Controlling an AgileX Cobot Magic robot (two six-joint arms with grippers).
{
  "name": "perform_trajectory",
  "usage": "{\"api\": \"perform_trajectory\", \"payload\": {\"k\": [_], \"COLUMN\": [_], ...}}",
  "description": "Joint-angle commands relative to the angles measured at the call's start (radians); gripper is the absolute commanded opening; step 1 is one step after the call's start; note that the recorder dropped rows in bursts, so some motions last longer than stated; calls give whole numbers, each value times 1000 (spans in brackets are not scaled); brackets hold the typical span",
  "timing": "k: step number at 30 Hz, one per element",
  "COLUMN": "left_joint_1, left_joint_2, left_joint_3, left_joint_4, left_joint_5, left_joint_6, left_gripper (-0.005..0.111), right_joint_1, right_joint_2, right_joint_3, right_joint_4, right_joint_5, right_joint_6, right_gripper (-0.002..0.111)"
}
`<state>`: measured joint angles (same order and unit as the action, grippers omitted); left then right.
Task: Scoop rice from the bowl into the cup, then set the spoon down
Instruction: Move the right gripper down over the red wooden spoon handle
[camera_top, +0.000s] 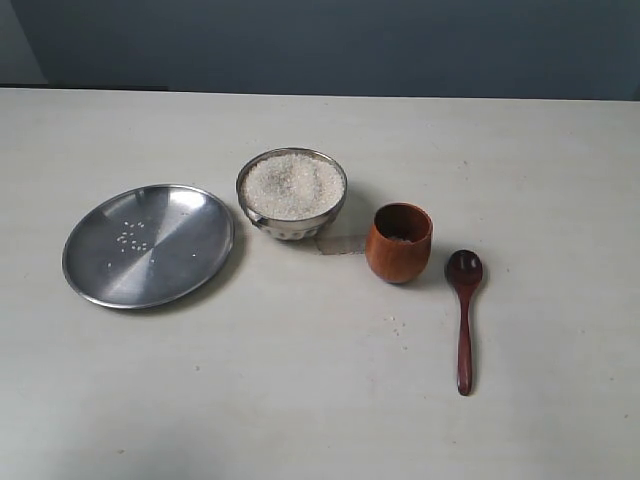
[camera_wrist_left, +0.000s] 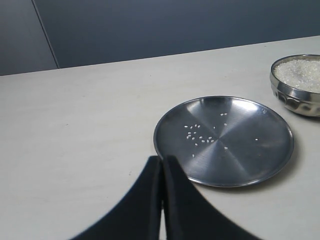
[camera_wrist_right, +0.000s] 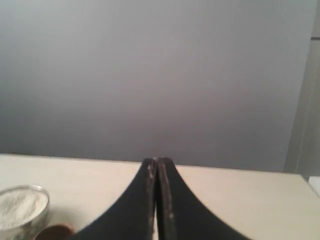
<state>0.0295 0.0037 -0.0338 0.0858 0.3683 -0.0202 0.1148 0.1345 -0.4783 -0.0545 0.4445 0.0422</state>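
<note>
The steel bowl (camera_top: 291, 193) stands mid-table, heaped with white rice (camera_top: 293, 186). To its right is the reddish-brown wooden cup (camera_top: 398, 242), upright. The dark wooden spoon (camera_top: 464, 315) lies flat on the table right of the cup, head toward the back. Neither gripper appears in the exterior view. My left gripper (camera_wrist_left: 162, 160) is shut and holds nothing, hovering near the plate's edge, with the bowl (camera_wrist_left: 298, 84) beyond. My right gripper (camera_wrist_right: 157, 161) is shut and holds nothing; the bowl (camera_wrist_right: 21, 210) and the cup's rim (camera_wrist_right: 52, 232) show at the edge of its view.
A wide flat steel plate (camera_top: 148, 244) with several loose grains lies left of the bowl; it fills the middle of the left wrist view (camera_wrist_left: 223, 141). A few stray grains (camera_top: 396, 325) lie on the table in front of the cup. A dark wall runs behind the table.
</note>
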Motion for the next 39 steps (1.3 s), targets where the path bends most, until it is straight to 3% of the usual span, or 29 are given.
{"api": "perform_trajectory", "payload": {"k": [1,8,17,24,33,39], "left_joint_1": [1,1,1,1,1,1], "left_joint_2": [-4,-4,-4,-4,-4,-4], "left_joint_3": [3,3,3,3,3,3], "left_joint_4": [5,5,5,5,5,5], "left_joint_5": [-2,-2,-2,-2,-2,-2], "left_joint_6": [-1,-1,-1,-1,-1,-1], "left_gripper": [0,0,0,0,0,0], "right_joint_1": [23,62,118,157,314,329], "right_joint_2": [47,208,634,952,1152,1264], "right_joint_3": [-4,-4,-4,-4,-4,-4], "right_joint_4": [110,222,259,361,383,453], "right_joint_5": [61,47,38,-79,-205,-261], "right_joint_6": [-104,-135,-208,-227,-221,-199], "right_gripper": [0,0,-1,-1,-1,-1]}}
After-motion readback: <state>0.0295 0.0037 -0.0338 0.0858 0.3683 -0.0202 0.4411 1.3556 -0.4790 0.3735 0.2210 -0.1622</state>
